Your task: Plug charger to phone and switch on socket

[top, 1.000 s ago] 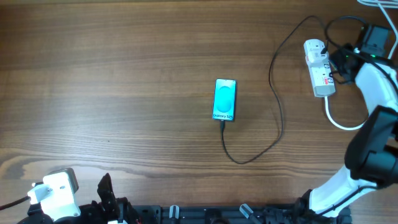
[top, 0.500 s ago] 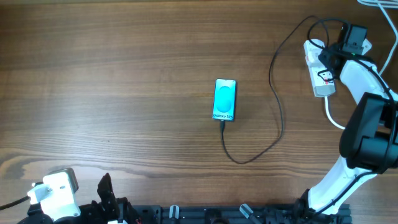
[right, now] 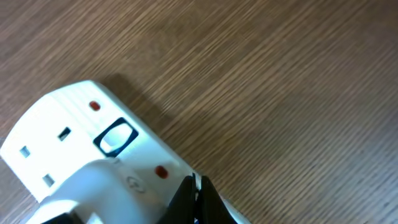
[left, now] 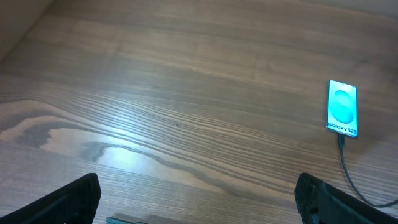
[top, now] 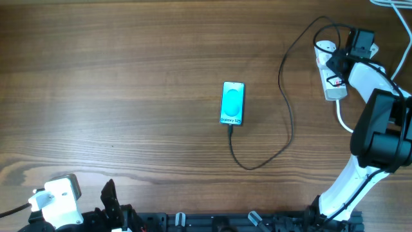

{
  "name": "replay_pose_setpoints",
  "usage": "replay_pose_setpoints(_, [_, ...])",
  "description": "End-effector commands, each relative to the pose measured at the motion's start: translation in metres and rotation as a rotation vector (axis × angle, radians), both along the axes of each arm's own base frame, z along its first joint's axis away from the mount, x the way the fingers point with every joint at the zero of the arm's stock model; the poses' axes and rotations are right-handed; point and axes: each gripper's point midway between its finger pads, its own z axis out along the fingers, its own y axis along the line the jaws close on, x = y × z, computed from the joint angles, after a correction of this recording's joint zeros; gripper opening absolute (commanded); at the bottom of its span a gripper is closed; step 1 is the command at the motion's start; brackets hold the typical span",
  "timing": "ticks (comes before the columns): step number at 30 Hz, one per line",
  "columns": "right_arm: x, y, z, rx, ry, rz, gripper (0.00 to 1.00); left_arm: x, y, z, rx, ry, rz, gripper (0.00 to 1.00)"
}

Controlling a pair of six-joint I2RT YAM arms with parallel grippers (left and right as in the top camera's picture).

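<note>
Left jaws are held wide apart and empty at the near edge of the bench (top: 129,77), kept clear of the work. The phone (top: 232,102) lies mid-bench, the charger (top: 290,122) met at its near end and judged plugged. At far right, right jaws, pinched together and empty, are poised on the socket (top: 333,92), apparently to press its switch.

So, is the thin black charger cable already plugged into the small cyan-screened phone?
Yes, the thin black charger cable ends flush in the text-strip edge of the small cyan-screened phone.
</note>
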Motion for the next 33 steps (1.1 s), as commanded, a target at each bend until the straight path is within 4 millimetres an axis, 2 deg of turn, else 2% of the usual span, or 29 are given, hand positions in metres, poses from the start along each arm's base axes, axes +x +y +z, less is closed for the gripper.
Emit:
replay_pose_setpoints(1, [0.006,0.011,-0.004,0.041,0.0,0.053,0.04,0.0,0.001,-0.001,0.016,0.004,-0.008,1.0])
replay_pose_setpoints(5, [0.002,0.014,-0.007,0.047,0.023,0.058,0.05,0.0,0.001,-0.001,0.016,0.004,-0.008,1.0])
replay_pose_setpoints(11, [0.002,0.049,-0.013,0.09,0.062,0.178,0.04,0.0,0.001,-0.001,0.015,0.003,-0.009,1.0])
replay_pose_setpoints(16, [-0.004,0.067,-0.019,0.104,0.103,0.194,0.04,0.0,0.001,-0.001,0.015,0.003,-0.01,1.0])
replay_pose_setpoints(19, [-0.011,0.07,-0.024,0.122,0.121,0.171,0.04,0.0,0.001,-0.001,0.015,0.003,-0.01,1.0])
replay_pose_setpoints(23, [-0.022,0.07,-0.03,0.124,0.165,0.164,0.04,0.0,0.001,-0.001,0.015,0.003,-0.009,1.0])
replay_pose_setpoints(28, [-0.051,0.043,-0.032,0.002,0.283,0.03,0.05,0.002,0.001,0.003,0.019,-0.018,-0.01,1.0])
replay_pose_setpoints(33, [-0.064,0.035,-0.024,-0.034,0.32,0.0,0.04,-0.008,-0.003,0.005,0.027,-0.073,-0.047,1.0])
